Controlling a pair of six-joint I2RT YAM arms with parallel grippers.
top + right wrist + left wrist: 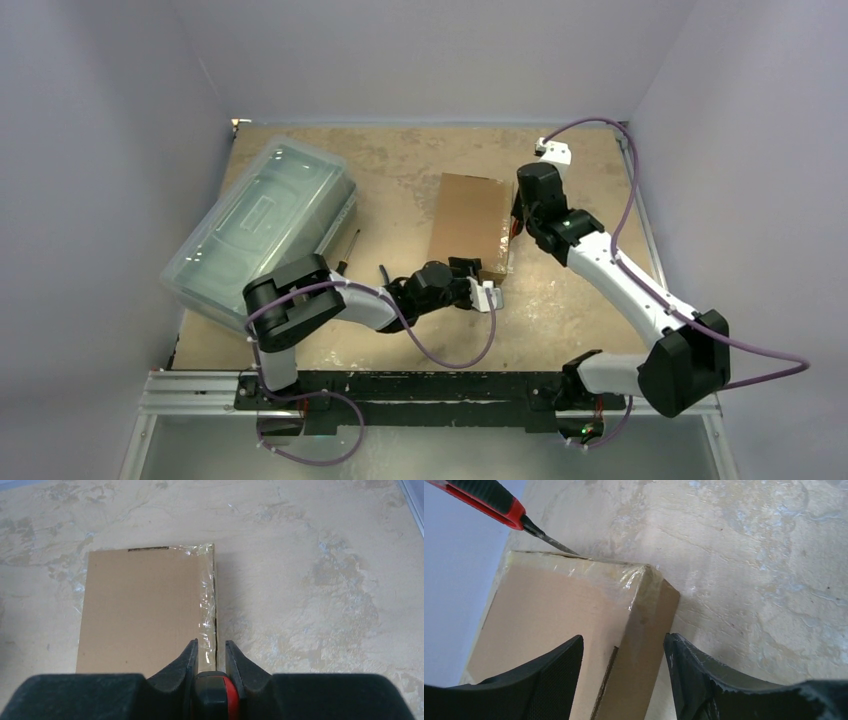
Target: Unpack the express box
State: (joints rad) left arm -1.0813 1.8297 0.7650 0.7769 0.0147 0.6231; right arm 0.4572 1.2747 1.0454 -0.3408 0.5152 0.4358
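The express box (470,215), flat brown cardboard with clear tape along its right edge, lies shut in the middle of the table. My right gripper (520,222) is shut on a red and black utility knife (215,692) at the box's right edge (142,610). The knife's blade (556,544) touches the taped right edge of the box (559,610). My left gripper (487,290) is open and straddles the box's near right corner, one finger (554,680) over the top face, the other (694,680) beside the side wall.
A large translucent greenish lidded bin (265,225) stands at the left, angled. A thin black stick (350,245) lies between the bin and the box. Purple cables loop from both arms. Walls close in the table on three sides.
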